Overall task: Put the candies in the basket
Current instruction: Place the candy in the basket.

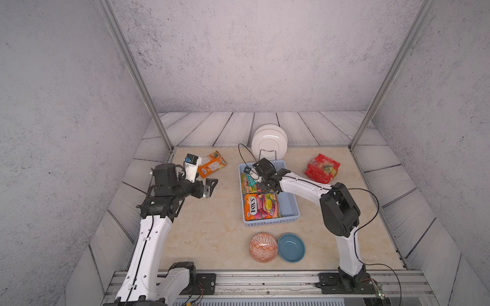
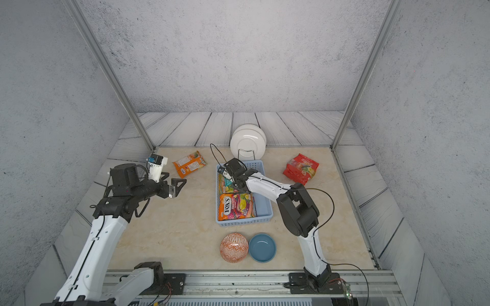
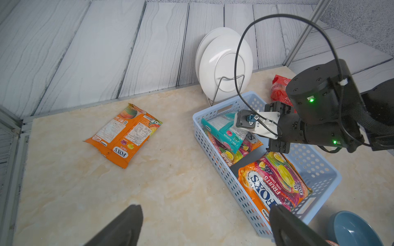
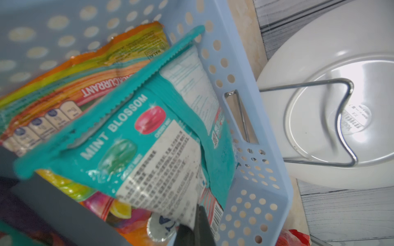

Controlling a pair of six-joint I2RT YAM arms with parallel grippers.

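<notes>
The light blue basket (image 1: 290, 209) sits mid-table. In it lies an orange-and-purple FOX'S candy bag (image 1: 261, 206) at the near end. My right gripper (image 4: 198, 215) reaches into the far end and is shut on the edge of a teal candy bag (image 4: 132, 136), which rests tilted on a multicoloured bag (image 4: 89, 70). An orange candy bag (image 1: 212, 164) lies on the table at the back left. A red candy bag (image 1: 322, 168) lies at the back right. My left gripper (image 1: 204, 179) hovers open and empty, close to the orange bag's near side.
White plates (image 1: 269, 141) stand in a wire rack just behind the basket. An orange patterned bowl (image 1: 263, 247) and a blue bowl (image 1: 291, 247) sit side by side in front of the basket. Metal frame posts stand at the back corners.
</notes>
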